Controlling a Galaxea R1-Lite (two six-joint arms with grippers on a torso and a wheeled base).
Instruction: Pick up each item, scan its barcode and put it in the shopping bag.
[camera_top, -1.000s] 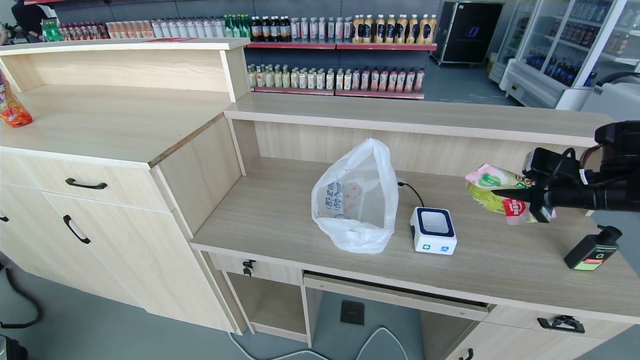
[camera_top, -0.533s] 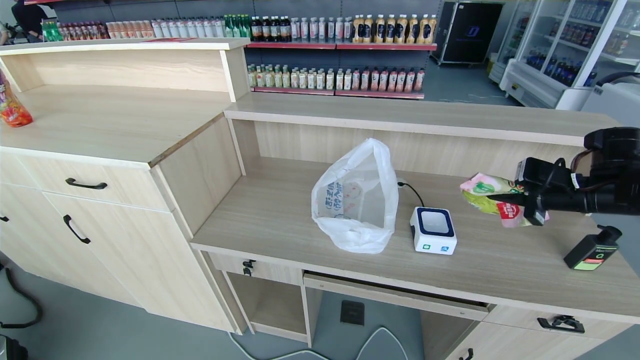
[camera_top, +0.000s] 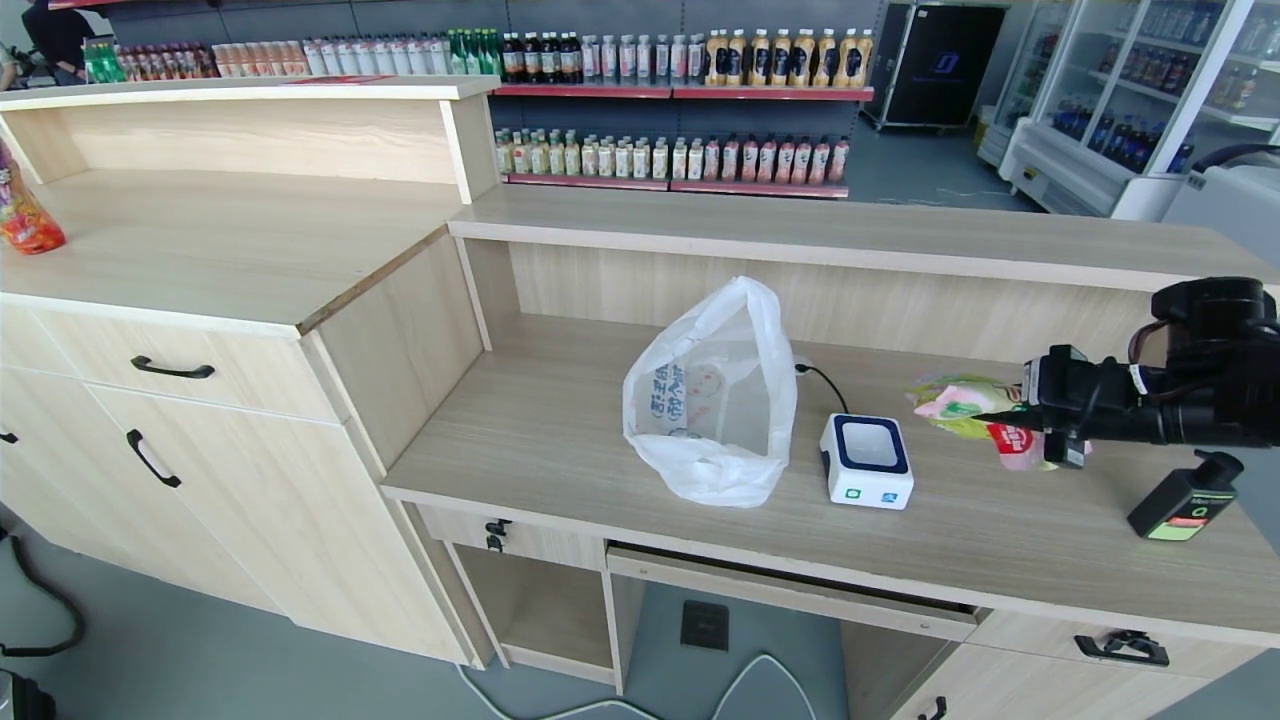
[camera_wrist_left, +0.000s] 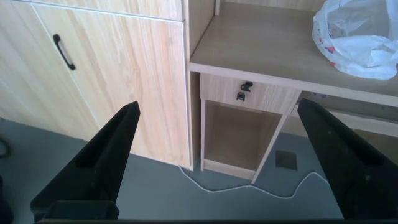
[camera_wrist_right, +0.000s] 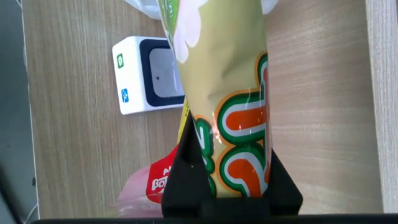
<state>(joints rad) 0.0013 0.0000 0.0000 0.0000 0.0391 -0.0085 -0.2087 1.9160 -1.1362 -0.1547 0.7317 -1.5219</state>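
- My right gripper (camera_top: 1000, 420) is clamped on the snack pack (camera_top: 955, 400), with the pack's free end pointing toward the shopping bag (camera_top: 715, 400)
- From the head camera, the pack sits at about 2 o'clock from the white scanner (camera_top: 866, 460) and apart from it. It looks lifted off the desk (camera_top: 560, 420), though I can't be sure from that angle
- The right wrist camera shows what the head camera doesn't: the two dark fingers (camera_wrist_right: 186, 162) pinch the green and orange end of the pack (camera_wrist_right: 217, 74), and the scanner's window (camera_wrist_right: 149, 74) faces up on the wood just beside it
- The shopping bag stands open-mouthed at 9 o'clock from the scanner, touching or nearly touching it
- A black pump bottle (camera_top: 1185, 500) with a green label rests at 4 o'clock from my right gripper
- The left wrist camera shows my left gripper (camera_wrist_left: 217, 106) spread wide with nothing in it, low by the cabinet front over the floor, with the bag (camera_wrist_left: 357, 37) up on the desk beyond
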